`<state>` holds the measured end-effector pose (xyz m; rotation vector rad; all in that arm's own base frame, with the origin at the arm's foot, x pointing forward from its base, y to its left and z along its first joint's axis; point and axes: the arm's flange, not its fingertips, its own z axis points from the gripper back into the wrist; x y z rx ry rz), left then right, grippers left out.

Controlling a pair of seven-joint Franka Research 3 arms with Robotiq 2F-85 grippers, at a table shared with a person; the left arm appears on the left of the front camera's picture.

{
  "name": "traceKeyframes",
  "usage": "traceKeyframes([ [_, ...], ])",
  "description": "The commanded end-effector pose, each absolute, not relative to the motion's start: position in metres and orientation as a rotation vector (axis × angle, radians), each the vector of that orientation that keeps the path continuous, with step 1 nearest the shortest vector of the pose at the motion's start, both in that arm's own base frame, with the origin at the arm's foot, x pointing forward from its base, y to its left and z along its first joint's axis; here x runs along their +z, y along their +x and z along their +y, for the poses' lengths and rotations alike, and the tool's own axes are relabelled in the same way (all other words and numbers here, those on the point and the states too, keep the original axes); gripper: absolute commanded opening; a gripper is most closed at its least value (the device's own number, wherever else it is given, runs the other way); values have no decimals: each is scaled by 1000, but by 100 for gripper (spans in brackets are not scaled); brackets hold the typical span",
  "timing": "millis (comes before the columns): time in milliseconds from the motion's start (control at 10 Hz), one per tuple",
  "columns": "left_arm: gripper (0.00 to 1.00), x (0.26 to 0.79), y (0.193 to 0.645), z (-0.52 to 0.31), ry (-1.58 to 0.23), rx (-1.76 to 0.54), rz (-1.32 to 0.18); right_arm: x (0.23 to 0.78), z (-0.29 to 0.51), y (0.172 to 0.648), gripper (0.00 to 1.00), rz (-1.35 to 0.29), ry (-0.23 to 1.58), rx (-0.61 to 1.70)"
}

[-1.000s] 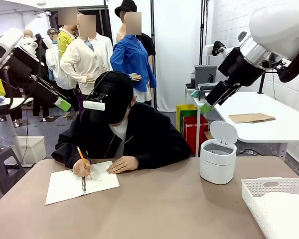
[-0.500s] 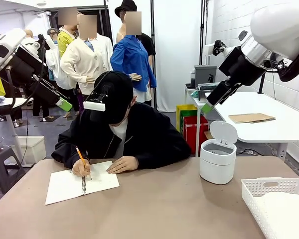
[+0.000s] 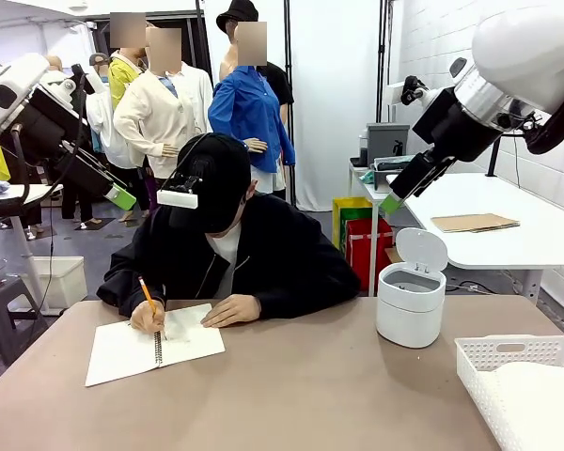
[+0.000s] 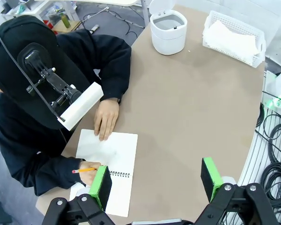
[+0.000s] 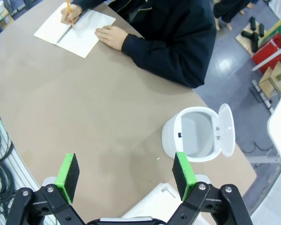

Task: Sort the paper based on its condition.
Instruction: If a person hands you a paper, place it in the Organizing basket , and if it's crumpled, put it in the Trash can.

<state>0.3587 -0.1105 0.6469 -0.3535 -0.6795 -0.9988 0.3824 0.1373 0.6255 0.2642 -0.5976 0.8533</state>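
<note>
While the person writes in the notebook [image 3: 122, 349] with a pencil [image 3: 147, 296], both arms hang high over the table [image 3: 310, 395]. The left gripper [image 4: 155, 180] has its green pads wide apart and holds nothing. The right gripper [image 5: 125, 174] is the same: pads wide apart, nothing between them.

Some white paper [image 3: 536, 395] lies in the basket [image 3: 479, 352]. The basket sits at the near right corner of the table, on the robot's side. The bin [image 3: 411, 305] stands on the right too, farther back, with its lid up. Both are closer to the right arm.

The notebook lies far off on the left side, at the person's edge of the table. One hand [image 3: 230, 310] rests on its page. Open like this, its long side runs across the table, and its ring spine points from the person toward the robot. The left arm is the nearer one; its wrist view looks down on the notebook.

I think the robot is waiting for a sheet, as no loose one lies out on the table. If one comes from the notebook, the left arm is better placed to reach it. It would have to go right across the table to the bin or basket.
</note>
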Motion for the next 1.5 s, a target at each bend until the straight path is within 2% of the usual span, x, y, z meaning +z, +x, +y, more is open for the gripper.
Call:
traceKeyframes([
  [0,100,646,359,-109,-374,-1006,-681,624,139,382,100,-590,276,837],
  [700,100,647,359,-110,-353,-998,-680,624,139,382,100,-590,276,837],
  [1200,100,644,348,-118,-242,-703,-654,624,139,382,100,-590,276,837],
  [1400,100,645,335,-116,-216,-680,-632,624,139,382,100,-590,276,837],
])
